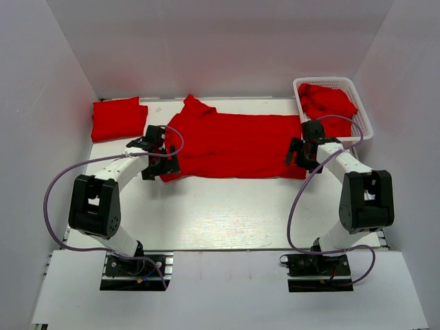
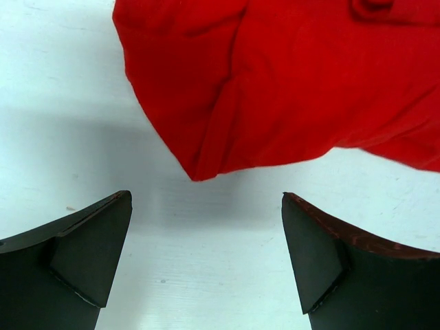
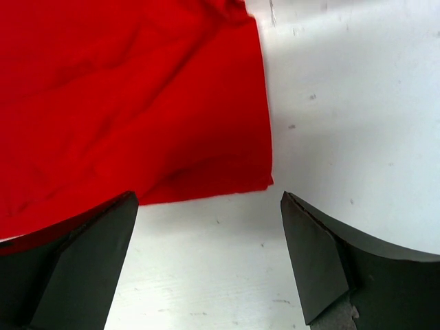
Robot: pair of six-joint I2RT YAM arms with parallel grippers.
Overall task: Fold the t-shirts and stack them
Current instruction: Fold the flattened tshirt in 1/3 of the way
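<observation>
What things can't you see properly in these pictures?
- Top view: how many shirts sit in the white basket; the red heap is bunched together.
- Top view: whether the folded red pile is one shirt or several; only its top shows.
- Top view: the ends of the spread shirt, partly covered by the left gripper and right gripper.
- Wrist views: most of that shirt, cut off by the frame edges.

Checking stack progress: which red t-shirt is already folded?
The far-left t-shirt, a compact folded square. The centre t-shirt lies spread out; the third t-shirt is crumpled in the basket.
</observation>
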